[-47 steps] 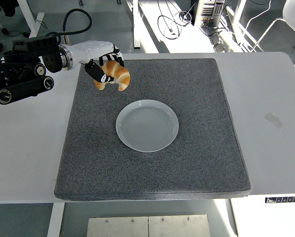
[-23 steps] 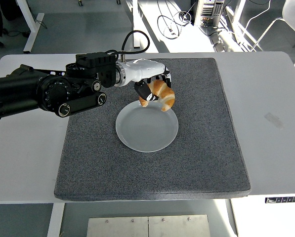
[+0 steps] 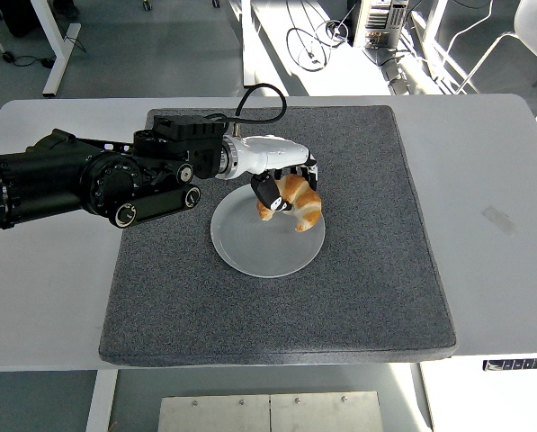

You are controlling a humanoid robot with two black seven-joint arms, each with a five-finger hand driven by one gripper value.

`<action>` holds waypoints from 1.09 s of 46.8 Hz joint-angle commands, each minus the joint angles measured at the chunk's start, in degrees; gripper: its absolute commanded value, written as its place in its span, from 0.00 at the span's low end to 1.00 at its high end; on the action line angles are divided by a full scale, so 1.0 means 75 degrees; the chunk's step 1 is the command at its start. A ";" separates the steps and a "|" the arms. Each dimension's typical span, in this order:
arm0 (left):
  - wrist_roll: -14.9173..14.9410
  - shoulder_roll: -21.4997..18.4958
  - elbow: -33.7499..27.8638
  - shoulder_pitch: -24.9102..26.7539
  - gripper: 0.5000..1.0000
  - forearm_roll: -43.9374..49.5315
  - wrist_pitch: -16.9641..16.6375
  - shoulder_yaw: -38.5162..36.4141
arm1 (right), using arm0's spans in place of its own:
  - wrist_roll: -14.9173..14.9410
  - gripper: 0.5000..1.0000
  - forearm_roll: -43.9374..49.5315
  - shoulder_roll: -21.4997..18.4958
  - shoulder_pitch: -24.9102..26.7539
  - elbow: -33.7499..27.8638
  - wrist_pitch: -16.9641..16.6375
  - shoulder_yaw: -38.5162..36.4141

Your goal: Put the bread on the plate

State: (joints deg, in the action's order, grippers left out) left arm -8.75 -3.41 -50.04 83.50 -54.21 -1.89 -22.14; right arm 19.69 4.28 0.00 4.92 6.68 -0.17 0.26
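Observation:
A golden-brown croissant (image 3: 297, 203) hangs low over the upper right part of the white plate (image 3: 254, 248), which lies near the middle of the dark grey mat (image 3: 358, 270). My left hand (image 3: 282, 184) reaches in from the left with its white-and-black fingers curled around the croissant from above. I cannot tell whether the bread touches the plate. The right arm does not show.
The mat covers about the middle half of the white table (image 3: 511, 270). My bulky black left forearm (image 3: 79, 184) lies over the mat's upper left corner. Cables and a chair base sit on the floor beyond the table's far edge.
My left hand carried the croissant from the mat's upper left rightward and down, until it came low over the plate's upper right.

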 commanded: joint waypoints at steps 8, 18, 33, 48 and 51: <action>-0.0005 0.0021 -0.0008 -0.0024 0.00 -0.0003 0.0076 -0.0224 | 0.0000 1.00 0.0003 0.0000 0.0000 0.0000 -0.0001 0.0000; -0.0005 -0.0073 -0.0020 0.0011 0.00 -0.0015 0.0087 -0.0388 | 0.0000 1.00 -0.0009 0.0000 0.0000 0.0000 -0.0001 0.0000; -0.0075 -0.0097 -0.0031 -0.0024 0.00 -0.0003 0.0087 -0.0658 | 0.0000 1.00 0.0003 0.0000 0.0000 0.0000 -0.0001 0.0000; -0.0051 -0.0237 -0.0172 0.0023 0.93 0.0056 0.0134 -0.0599 | 0.0000 1.00 -0.0009 0.0000 0.0000 0.0000 -0.0001 0.0000; -0.0052 -0.0342 -0.0289 0.0140 0.95 0.0091 0.0157 -0.0553 | 0.0000 1.00 0.0003 0.0000 0.0000 -0.0011 -0.0001 0.0000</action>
State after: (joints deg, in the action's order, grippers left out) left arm -9.08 -5.28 -51.42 83.78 -53.72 -0.88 -26.64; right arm 19.69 4.28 0.00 4.92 6.65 -0.19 0.26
